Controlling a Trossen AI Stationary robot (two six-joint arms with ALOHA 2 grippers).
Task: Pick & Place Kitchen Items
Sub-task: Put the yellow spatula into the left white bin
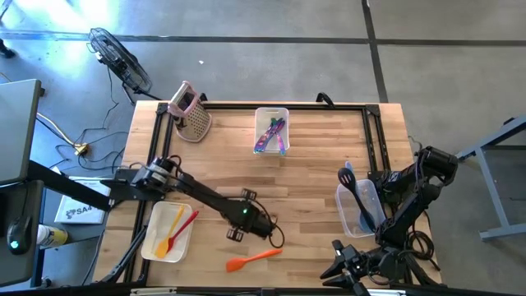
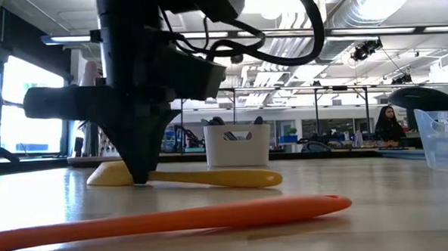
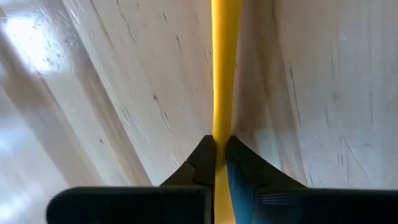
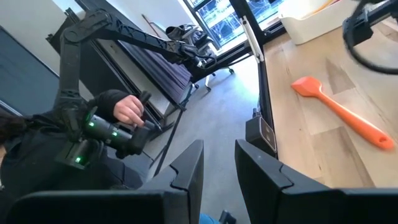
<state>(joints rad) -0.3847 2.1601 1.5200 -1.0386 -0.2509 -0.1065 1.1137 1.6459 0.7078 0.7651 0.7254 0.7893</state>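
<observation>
- I see the left gripper (image 3: pixel 220 152) clenched on the yellow utensil (image 3: pixel 223 68), which lies flat on the bench (image 1: pixel 312 173) just beyond the orange spatula (image 1: pixel 253 259).
- I see the right gripper (image 4: pixel 219 163) released, above the bench edge beside the orange spatula.

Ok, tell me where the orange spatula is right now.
In the high view the orange spatula lies flat on the table's near edge, just right of the white bin and near the left gripper.
</observation>
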